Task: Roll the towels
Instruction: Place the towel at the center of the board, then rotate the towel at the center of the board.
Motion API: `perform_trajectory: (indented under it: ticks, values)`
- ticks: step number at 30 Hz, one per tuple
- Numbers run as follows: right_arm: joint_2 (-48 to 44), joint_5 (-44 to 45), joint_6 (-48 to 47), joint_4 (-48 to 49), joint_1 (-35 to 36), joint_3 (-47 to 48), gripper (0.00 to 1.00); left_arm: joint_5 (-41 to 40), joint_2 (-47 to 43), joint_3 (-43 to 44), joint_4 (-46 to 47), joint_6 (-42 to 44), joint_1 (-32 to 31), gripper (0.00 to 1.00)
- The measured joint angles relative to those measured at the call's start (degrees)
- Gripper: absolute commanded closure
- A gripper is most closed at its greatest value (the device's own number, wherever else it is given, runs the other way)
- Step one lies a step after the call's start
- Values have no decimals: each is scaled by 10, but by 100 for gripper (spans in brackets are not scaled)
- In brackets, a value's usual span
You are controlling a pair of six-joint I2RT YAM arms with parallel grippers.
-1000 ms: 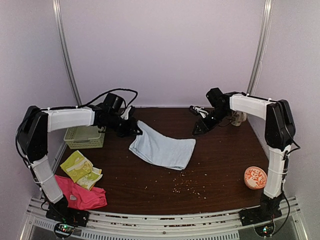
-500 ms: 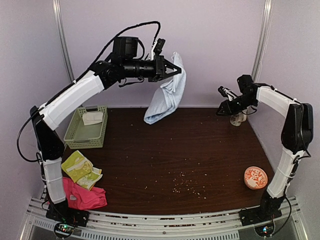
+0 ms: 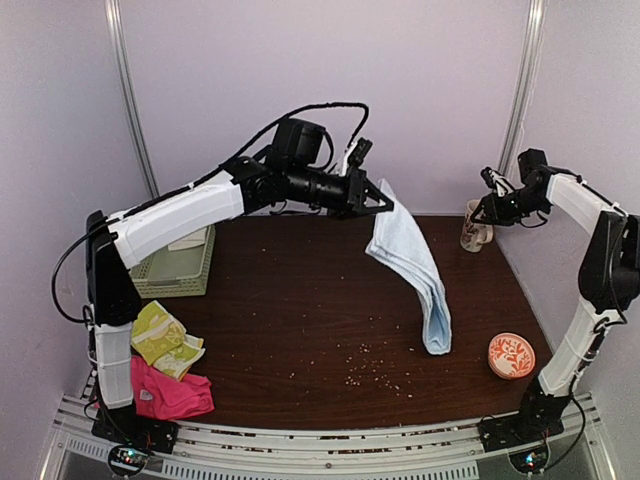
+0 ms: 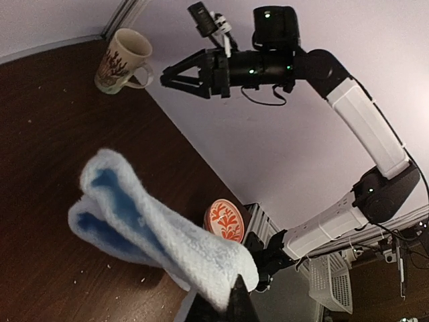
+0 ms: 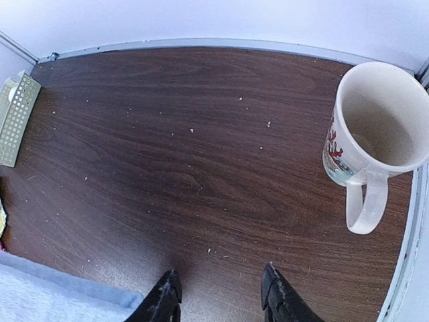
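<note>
My left gripper is shut on one end of the pale blue towel, held high over the table's back middle. The towel hangs down to the right, its lower end near the table. In the left wrist view the towel drapes away from my closed fingertips. My right gripper is open and empty, raised at the back right beside the mug; in the right wrist view its fingers stand wide apart. A yellow-green patterned towel and a hot-pink towel lie at the front left. A cream-white cloth lies in the basket.
A pale green slotted basket stands at the back left. A patterned mug stands at the back right, also in the right wrist view. An orange patterned bowl sits at the right front. Crumbs are scattered on the brown table.
My left arm swung the blue towel up off the table and to the right. My right gripper drew back toward the right wall near the mug.
</note>
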Motion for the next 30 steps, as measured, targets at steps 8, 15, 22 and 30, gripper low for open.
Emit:
perform_trajectory:
  ticks: [8, 15, 22, 30]
  values:
    - [0, -19, 5, 0, 7, 0, 58, -10, -126, -379, 42, 17, 84, 100]
    - [0, -29, -37, -21, 52, -2, 61, -106, -127, -465, -77, 102, 169, 63]
    - [-5, -12, -123, -53, 210, -75, 63, -245, -130, -432, -160, 126, 174, 64]
    - [42, -2, -160, -65, 300, -86, 70, -161, -140, -430, -87, 135, 101, 93]
